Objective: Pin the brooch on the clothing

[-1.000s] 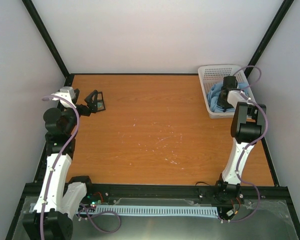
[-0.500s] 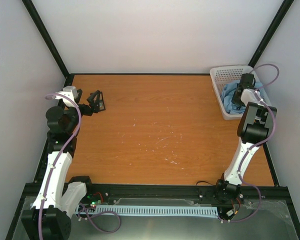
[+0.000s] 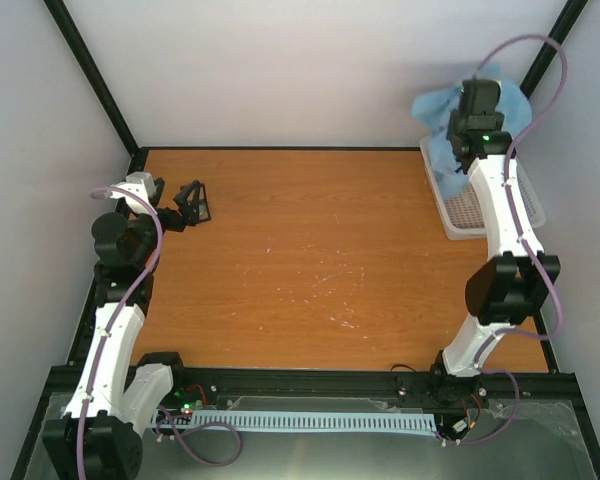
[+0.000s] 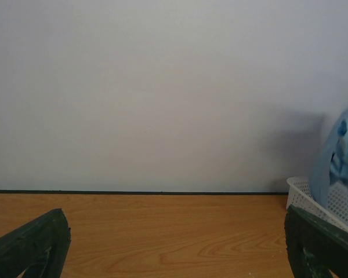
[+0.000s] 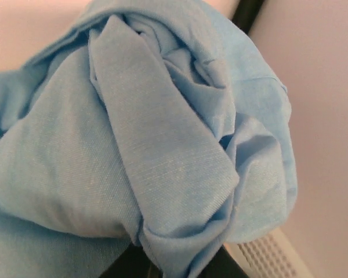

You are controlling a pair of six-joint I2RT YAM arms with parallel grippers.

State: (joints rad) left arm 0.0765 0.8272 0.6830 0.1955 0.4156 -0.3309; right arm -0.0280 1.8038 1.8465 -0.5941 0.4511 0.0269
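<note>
Right arm has swung up since half a sec ago, hauling the light blue shirt (image 3: 432,112) out of the white mesh basket (image 3: 467,212). The shirt now hangs bunched above the basket near the back wall, its lower folds trailing down toward the rim. Right gripper (image 3: 477,100) has its fingers pinched almost fully closed on a wad of cloth. Its wrist cam shows only crumpled fabric, so which part of the shirt is gripped can't be told. The high lift is prob. so the whole garment clears the basket before being spread on the bench (image 3: 320,250). Left gripper (image 3: 192,200) hasn't shifted: far-left of bench, fingers (image 4: 35,246) spread wide, holding nothing, likely parked out of the way. Brooch isn't visible in any view, so its location can't be told.
</note>
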